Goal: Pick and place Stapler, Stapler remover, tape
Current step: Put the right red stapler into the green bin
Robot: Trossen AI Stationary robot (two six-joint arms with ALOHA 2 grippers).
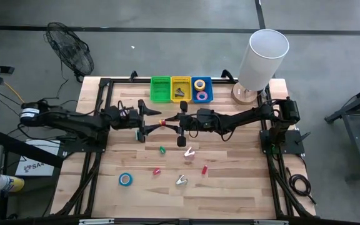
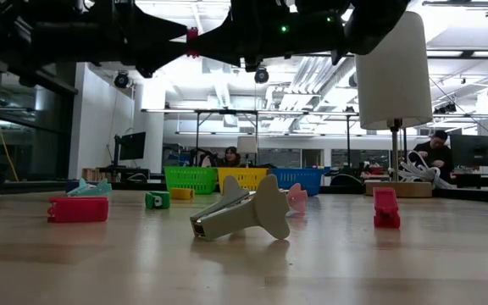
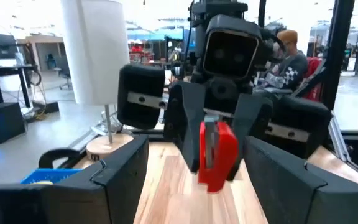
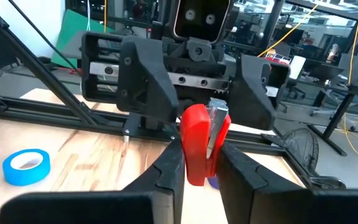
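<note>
Green (image 1: 160, 89), yellow (image 1: 180, 89) and blue (image 1: 201, 89) bins line the table's far edge beside a white lamp (image 1: 260, 60), while a blue tape roll (image 1: 125, 179), staple removers (image 1: 181, 180) and small red (image 1: 157, 170), green (image 1: 162, 150) and pink staplers (image 1: 204, 169) lie scattered on the wood nearer the camera. Above mid-table, the right gripper (image 4: 197, 163) pinches a red stapler (image 4: 198, 145) between its closed fingers. Facing it, the left gripper (image 3: 191, 168) stands wide open, fingers flanking the stapler without touching it.
</note>
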